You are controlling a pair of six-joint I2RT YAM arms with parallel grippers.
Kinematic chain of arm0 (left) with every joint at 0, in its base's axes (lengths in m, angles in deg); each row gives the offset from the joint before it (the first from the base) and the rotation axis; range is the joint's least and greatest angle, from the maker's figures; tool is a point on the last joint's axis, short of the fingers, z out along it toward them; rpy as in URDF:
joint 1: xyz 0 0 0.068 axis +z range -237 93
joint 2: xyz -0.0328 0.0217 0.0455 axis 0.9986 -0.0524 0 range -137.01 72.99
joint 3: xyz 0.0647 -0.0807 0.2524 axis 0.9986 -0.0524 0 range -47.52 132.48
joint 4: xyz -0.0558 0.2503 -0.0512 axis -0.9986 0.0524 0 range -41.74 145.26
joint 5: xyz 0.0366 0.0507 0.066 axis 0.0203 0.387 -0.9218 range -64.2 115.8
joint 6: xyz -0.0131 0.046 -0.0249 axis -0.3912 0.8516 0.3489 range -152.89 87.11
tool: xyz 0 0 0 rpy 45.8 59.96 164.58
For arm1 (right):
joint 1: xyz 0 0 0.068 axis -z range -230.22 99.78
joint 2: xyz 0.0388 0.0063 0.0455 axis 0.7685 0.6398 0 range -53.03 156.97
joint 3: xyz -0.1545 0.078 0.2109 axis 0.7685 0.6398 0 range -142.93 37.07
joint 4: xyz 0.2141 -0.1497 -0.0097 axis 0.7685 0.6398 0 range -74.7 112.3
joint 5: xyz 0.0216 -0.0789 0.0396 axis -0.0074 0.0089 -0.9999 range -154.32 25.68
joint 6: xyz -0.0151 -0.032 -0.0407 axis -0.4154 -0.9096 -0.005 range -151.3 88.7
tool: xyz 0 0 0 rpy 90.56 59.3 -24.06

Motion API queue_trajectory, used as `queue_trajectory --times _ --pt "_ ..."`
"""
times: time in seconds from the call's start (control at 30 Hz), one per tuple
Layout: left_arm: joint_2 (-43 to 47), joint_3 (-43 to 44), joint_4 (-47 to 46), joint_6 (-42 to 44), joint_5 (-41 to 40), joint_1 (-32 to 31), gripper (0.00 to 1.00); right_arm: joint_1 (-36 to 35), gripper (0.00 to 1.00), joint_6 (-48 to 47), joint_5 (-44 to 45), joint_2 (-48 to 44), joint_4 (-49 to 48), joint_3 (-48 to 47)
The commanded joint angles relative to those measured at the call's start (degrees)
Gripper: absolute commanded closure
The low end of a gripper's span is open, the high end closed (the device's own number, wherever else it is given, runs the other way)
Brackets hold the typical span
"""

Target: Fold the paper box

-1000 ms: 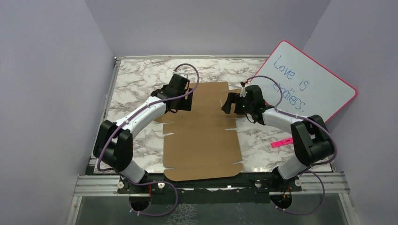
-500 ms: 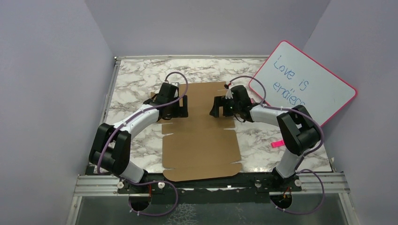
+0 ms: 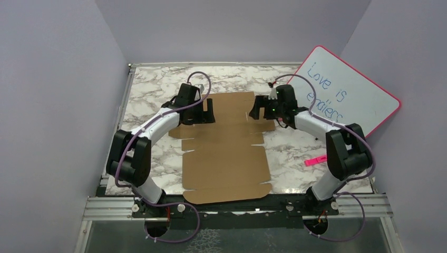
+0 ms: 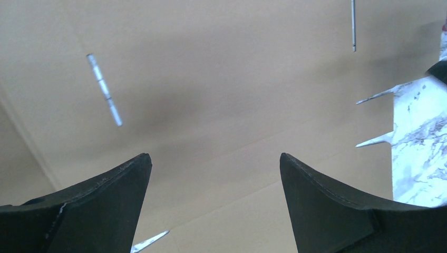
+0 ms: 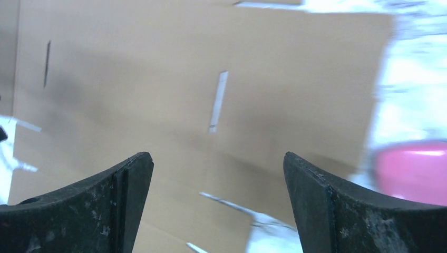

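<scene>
The paper box (image 3: 226, 150) is a flat brown die-cut cardboard sheet with slits, lying on the marble table from the near edge to well past mid-table. My left gripper (image 3: 209, 112) hovers open over the sheet's far left part, and the left wrist view shows bare cardboard (image 4: 221, 100) between its wide-apart fingers. My right gripper (image 3: 255, 109) hangs open over the sheet's far right part. In the right wrist view the cardboard (image 5: 174, 79) with a slit fills the space between its fingers. Neither gripper holds anything.
A pink-rimmed whiteboard (image 3: 342, 92) with blue writing leans against the right wall, close to the right arm. A small pink object (image 3: 316, 159) lies on the marble table (image 3: 153, 89) to the right of the sheet. Purple walls enclose the table on three sides.
Both grippers moved a little and stayed over the sheet's far part. The sheet stays flat. Both grippers stay open.
</scene>
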Motion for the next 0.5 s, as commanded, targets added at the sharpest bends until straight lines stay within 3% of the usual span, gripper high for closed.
queue_trajectory --times 0.0,0.2,0.47 --pt "-4.84 4.37 0.23 2.0 4.96 0.0 0.08 6.65 0.01 -1.09 -0.8 -3.21 2.07 1.76" --pt "-9.43 7.1 1.8 4.66 5.18 0.03 0.08 10.26 0.03 -1.04 -2.72 0.1 1.26 -1.01" --pt "-11.39 5.87 1.97 6.23 4.57 0.45 0.08 10.92 0.07 -2.99 2.46 7.87 2.03 -8.33"
